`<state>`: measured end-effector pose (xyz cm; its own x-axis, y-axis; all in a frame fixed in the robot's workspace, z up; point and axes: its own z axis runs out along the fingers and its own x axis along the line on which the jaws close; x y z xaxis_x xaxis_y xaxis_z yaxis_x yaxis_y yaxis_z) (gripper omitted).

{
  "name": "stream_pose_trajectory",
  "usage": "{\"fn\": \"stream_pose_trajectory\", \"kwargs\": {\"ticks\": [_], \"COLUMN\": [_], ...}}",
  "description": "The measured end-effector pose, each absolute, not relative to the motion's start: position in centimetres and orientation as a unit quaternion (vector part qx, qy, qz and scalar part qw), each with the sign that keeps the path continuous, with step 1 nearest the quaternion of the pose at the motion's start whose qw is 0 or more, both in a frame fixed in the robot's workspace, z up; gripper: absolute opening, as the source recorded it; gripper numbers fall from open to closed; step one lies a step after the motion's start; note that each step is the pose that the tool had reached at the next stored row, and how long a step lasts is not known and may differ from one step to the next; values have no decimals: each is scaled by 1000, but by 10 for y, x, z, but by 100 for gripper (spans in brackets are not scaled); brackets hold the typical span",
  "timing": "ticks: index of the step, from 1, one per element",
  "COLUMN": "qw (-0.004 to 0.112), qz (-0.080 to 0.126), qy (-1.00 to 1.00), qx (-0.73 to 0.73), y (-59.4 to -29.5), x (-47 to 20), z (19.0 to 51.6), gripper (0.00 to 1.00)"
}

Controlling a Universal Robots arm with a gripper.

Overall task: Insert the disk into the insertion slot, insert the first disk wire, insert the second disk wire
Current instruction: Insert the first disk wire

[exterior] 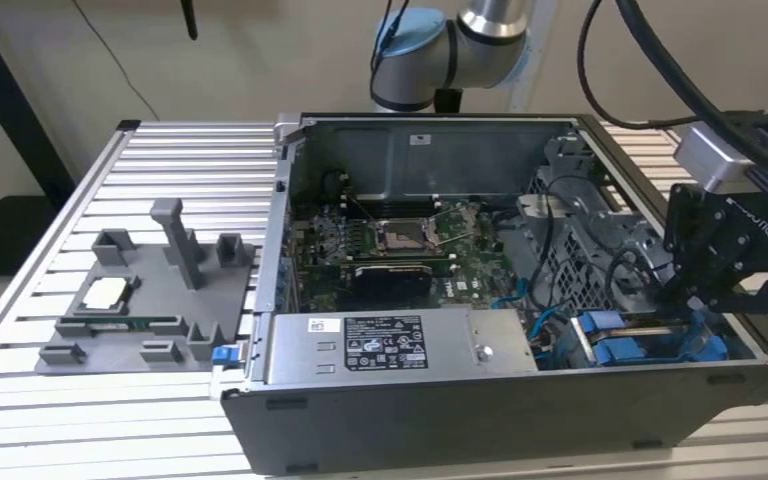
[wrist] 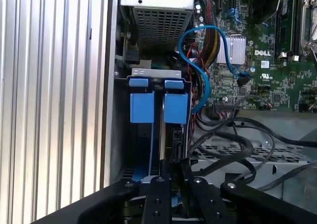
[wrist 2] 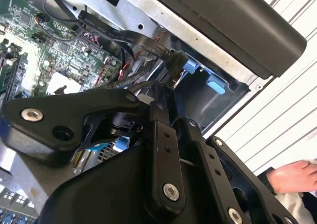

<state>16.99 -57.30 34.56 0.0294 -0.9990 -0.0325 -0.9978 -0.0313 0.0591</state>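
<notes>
gripper [wrist: 176, 165]: clenched, jaws drawn nearly together; can't tell what's between them. sits right at the near end of the disk.
disk [wrist: 176, 108]: blue frame, standing on edge, seated in the insertion slot beside a second blue frame [wrist: 141, 107].
insertion slot [wrist: 156, 73]: grey sheet-metal bay holding both frames.
beyond: blue cable [wrist: 207, 28], then motherboard [wrist: 267, 60].
</notes>
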Motion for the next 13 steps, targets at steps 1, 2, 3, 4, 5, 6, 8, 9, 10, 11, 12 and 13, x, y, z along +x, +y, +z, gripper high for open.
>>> {"fn": "stream_pose_trajectory", "kwargs": {"ticks": [1, 2, 3, 4, 5, 6, 8, 9, 10, 11, 12, 13], "qw": [10, 10, 10, 10, 10, 10, 10, 10, 10, 10, 10, 10], "qz": [-32, -32, -32, -32, -32, -32, -32, -32, -32, -32, -32, -32], "qy": [-696, -696, -696, -696, -696, -696, -696, -696, -696, -696, -696, -696], "qx": [717, 717, 717, 717, 717, 717, 717, 717, 717, 717, 717, 717], "y": [-573, -572, -571, -570, -569, -569, -568, -568, -568, -568, -568, -567], "x": [170, 170, 170, 170, 171, 172, 173, 173, 174, 174, 174, 174], "z": [345, 344, 344, 343, 343, 342, 342, 342, 341, 341, 341, 341], "gripper": [19, 19, 19, 19, 19, 19, 19, 19, 19, 19, 19, 19]}}
